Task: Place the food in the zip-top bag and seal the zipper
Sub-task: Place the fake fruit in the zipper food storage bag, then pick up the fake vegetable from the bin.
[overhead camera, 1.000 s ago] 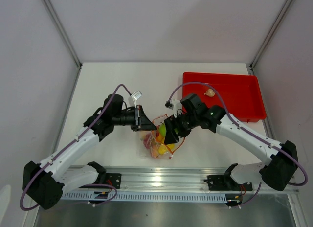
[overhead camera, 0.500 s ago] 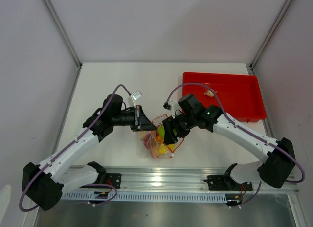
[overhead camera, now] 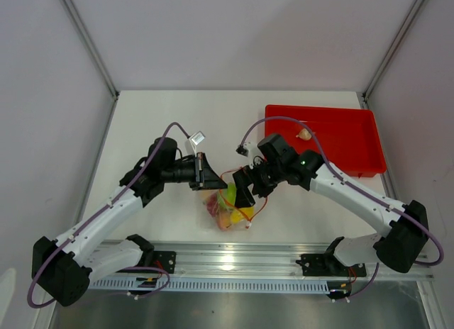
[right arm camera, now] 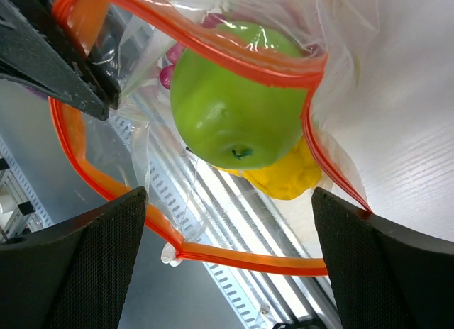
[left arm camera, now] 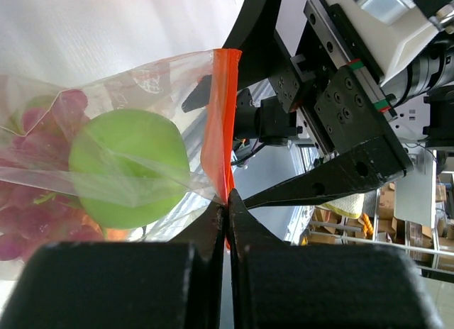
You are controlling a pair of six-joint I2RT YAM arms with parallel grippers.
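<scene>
Flanking the green apple (overhead camera: 228, 196) inside the zip-top bag (overhead camera: 225, 214), the left pincer (overhead camera: 208, 177) and right pincer (overhead camera: 244, 192) show from above. Left wrist: left pincer (left arm camera: 227, 208) clamped on the zipper (left arm camera: 221, 123), its strip running upright just right of the apple (left arm camera: 128, 166). Right wrist: right pincer (right arm camera: 227, 201) spread apart, zipper (right arm camera: 213, 254) looping open around the apple (right arm camera: 237, 106).

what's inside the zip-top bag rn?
Through the zip-top bag: green apple near the mouth, purple grapes beside it, a yellow fruit behind the apple. Anything deeper is covered by these and crinkled plastic.

Red tray's (overhead camera: 347, 141) pale speck (overhead camera: 303, 134) is perhaps food.
</scene>
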